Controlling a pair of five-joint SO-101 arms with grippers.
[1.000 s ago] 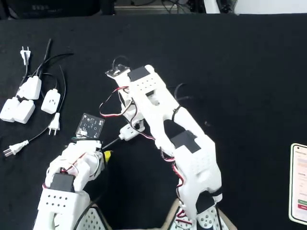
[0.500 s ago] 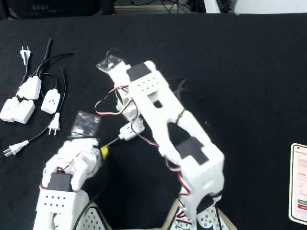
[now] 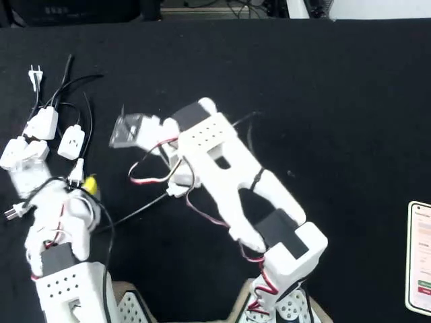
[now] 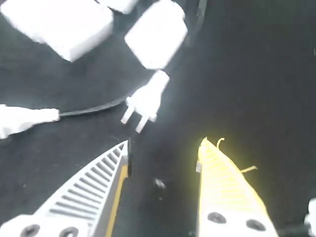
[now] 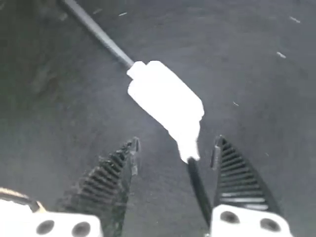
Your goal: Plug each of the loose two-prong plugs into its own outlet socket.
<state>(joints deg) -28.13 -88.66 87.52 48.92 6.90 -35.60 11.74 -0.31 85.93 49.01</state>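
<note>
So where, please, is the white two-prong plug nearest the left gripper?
Left wrist view, table's left: the plug lies between the left gripper and white socket.

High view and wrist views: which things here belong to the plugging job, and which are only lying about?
For the job:
two-prong plug
second plug beside it
third plug farther back
white outlet sockets
probably the white corded piece

Lying about:
flat device at the high view's right edge
</note>
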